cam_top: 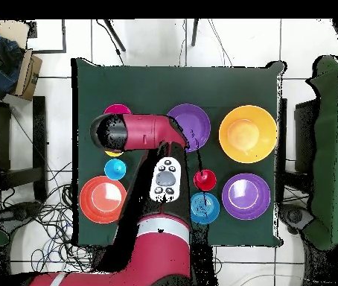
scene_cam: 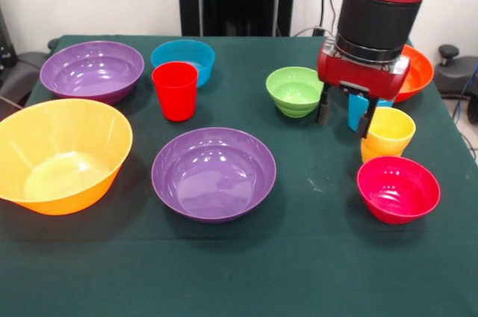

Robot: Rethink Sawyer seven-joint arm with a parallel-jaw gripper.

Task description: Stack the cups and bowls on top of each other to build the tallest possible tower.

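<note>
My gripper (scene_cam: 343,124) hangs open with nothing held, just left of the yellow cup (scene_cam: 390,134); its right finger overlaps that cup's rim. A light blue cup (scene_cam: 356,112) stands behind the fingers, partly hidden. The magenta bowl (scene_cam: 398,188) sits in front of the yellow cup, the green bowl (scene_cam: 295,90) left of the gripper, and the orange bowl (scene_cam: 416,74) behind the arm. Further left are a red cup (scene_cam: 175,90), blue bowl (scene_cam: 183,59), two purple bowls (scene_cam: 92,70) (scene_cam: 213,173) and the yellow-orange bowl (scene_cam: 60,154). In the overhead view the arm (cam_top: 146,134) hides the gripper and green bowl.
All items stand apart on the green cloth table (scene_cam: 314,257). From above, the orange bowl (cam_top: 103,199) and light blue cup (cam_top: 115,169) lie left of the arm; the red cup (cam_top: 205,179) and blue bowl (cam_top: 205,208) lie right. Cables and chairs surround the table.
</note>
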